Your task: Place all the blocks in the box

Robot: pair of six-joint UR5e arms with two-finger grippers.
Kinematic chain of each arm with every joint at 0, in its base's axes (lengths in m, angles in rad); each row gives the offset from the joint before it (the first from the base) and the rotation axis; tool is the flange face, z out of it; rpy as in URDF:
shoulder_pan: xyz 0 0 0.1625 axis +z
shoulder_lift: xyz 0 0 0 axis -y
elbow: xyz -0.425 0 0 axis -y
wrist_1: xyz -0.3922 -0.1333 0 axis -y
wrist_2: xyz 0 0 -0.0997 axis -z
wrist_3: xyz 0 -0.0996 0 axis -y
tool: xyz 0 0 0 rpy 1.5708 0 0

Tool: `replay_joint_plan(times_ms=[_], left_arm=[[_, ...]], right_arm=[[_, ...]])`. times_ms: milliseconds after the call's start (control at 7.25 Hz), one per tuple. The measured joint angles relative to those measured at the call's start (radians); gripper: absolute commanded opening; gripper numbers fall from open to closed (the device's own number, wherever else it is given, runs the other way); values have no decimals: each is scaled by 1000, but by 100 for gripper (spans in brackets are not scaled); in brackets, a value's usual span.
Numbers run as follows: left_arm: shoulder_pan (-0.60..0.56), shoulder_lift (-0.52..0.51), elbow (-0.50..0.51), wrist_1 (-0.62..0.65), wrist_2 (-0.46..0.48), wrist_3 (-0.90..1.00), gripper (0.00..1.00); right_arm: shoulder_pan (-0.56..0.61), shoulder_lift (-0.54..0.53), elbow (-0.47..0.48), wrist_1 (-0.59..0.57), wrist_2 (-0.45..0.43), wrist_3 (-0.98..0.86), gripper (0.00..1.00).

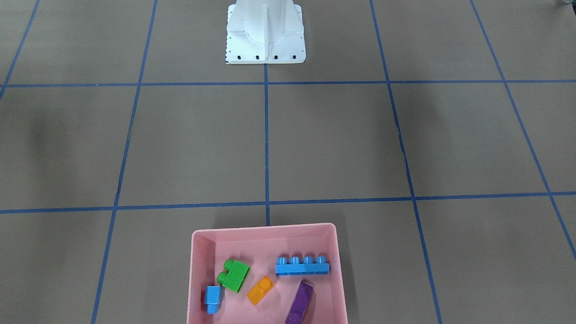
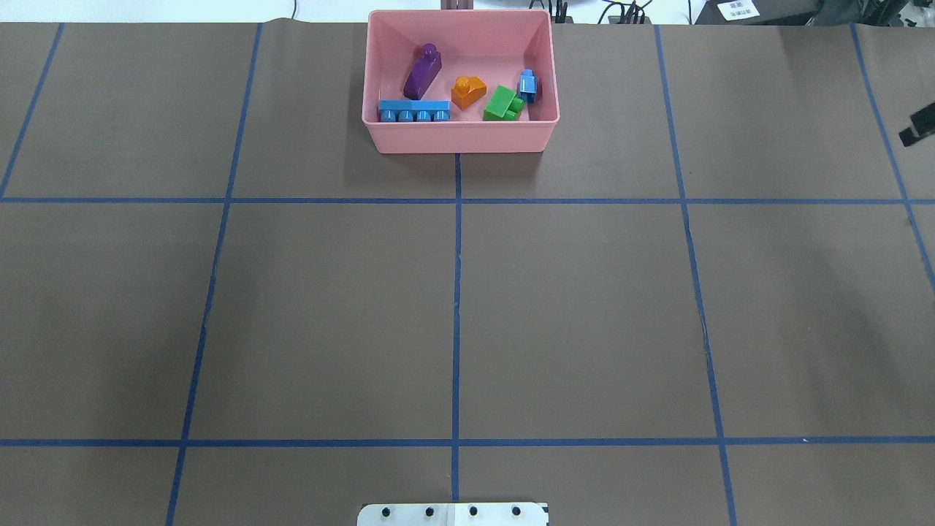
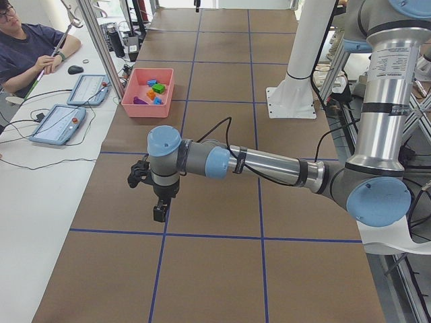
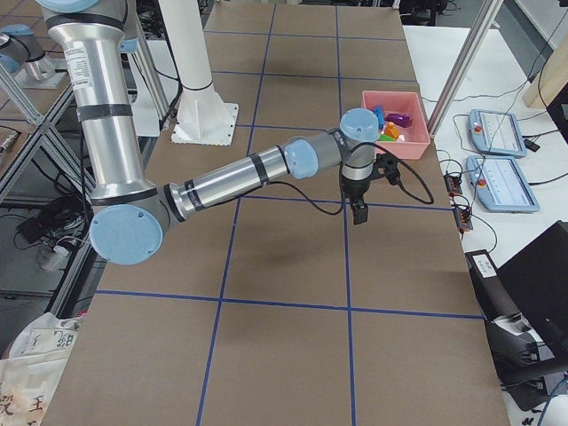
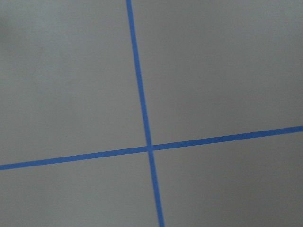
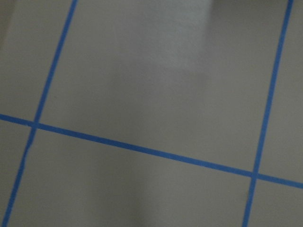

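The pink box (image 1: 265, 229) stands at the table edge far from the robot base and also shows in the overhead view (image 2: 460, 137). Inside it lie the green block (image 1: 235, 275), the orange block (image 1: 261, 290), the small blue block (image 1: 212, 297), the purple block (image 1: 300, 303) and the long blue block (image 1: 302, 266). My left gripper (image 3: 159, 214) hangs above bare table, well away from the box (image 3: 148, 91). My right gripper (image 4: 359, 213) hangs above the table a short way from the box (image 4: 397, 120). I cannot tell whether either is open or shut. Both wrist views show only table and tape.
The white robot base (image 1: 265, 36) stands at the middle of the table edge opposite the box. Blue tape lines (image 2: 456, 292) form a grid. An operator (image 3: 27, 47) sits beside the table with tablets (image 3: 57, 124). More tablets (image 4: 501, 182) lie beyond the box. A small black shape (image 2: 917, 126) shows at the overhead view's right edge.
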Motion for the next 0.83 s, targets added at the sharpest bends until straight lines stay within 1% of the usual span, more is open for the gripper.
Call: replay_joint_plan(times_ms=[138, 414, 828], left_arm=[[-19, 35, 7, -1, -1, 41, 100], [-30, 69, 4, 8, -2, 57, 100], [-31, 72, 2, 21, 0, 55, 100]], right_arm=[[25, -52, 3, -3, -15, -15, 100], [72, -108, -1, -11, -19, -23, 100], [167, -203, -13, -5, 49, -131, 100]])
